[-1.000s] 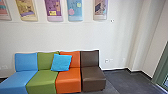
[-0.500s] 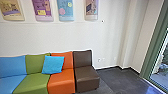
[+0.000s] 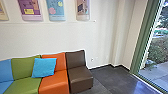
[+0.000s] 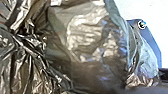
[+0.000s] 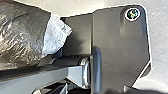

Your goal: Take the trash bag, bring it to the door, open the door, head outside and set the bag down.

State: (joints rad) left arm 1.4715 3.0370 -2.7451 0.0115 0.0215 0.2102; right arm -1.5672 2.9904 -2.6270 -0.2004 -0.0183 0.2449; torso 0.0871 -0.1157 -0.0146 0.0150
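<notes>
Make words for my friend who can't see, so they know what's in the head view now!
A row of blue, green, orange and brown seats stands along a white wall, with a bright blue cushion leaning on the green and orange backrests. Colourful posters hang above. On the right, beyond a green frame, are paving and bushes.

My head view has swung right across the room, bringing in more of the green frame (image 3: 143,37), the bush (image 3: 160,48) and the pale paving (image 3: 160,72) outdoors. The blue backrest (image 3: 5,70) and cream poster (image 3: 3,12), whole earlier, are now cropped at left.
</notes>
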